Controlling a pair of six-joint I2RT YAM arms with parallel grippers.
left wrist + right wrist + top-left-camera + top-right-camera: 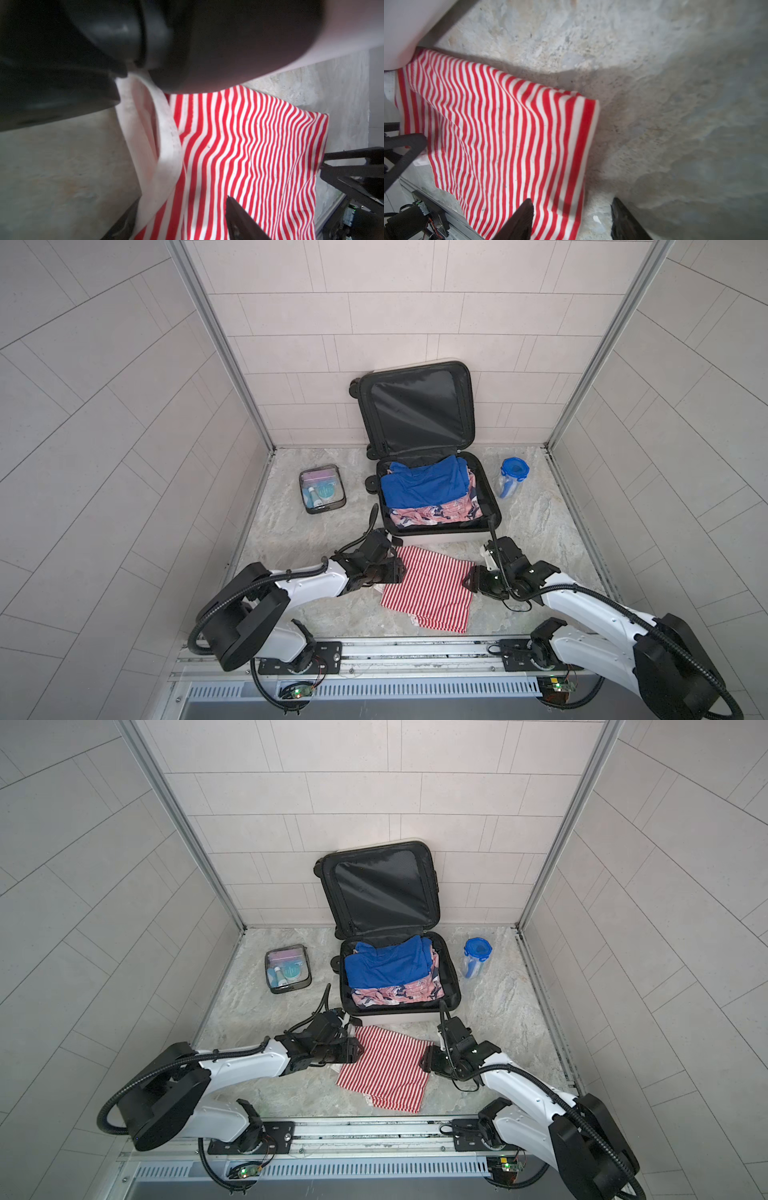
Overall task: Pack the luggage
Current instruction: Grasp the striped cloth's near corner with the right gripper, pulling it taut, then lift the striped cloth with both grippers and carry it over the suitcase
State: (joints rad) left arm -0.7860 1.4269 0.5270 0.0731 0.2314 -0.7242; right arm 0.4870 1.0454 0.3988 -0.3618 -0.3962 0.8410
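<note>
The luggage (440, 540) (395, 1018) lies open in both top views, its black-lined lid (415, 410) leaning on the back wall. Its base holds a blue garment (419, 485) over a pink floral one (436, 514). A red-and-white striped garment (428, 589) (386, 1073) (249, 155) (500, 135) lies on the table in front of it. My left gripper (397, 572) (182, 218) is open at the garment's left edge, its jaws straddling the white hem. My right gripper (467, 583) (571, 214) is open at the right edge, one fingertip (525, 216) over the stripes and one over bare table.
A clear toiletry pouch (322, 488) with dark trim lies left of the luggage. A blue-lidded clear container (514, 477) stands to its right. The luggage's black wheel (124, 41) and white shell (342, 31) sit close beside my left gripper. Tiled walls enclose three sides.
</note>
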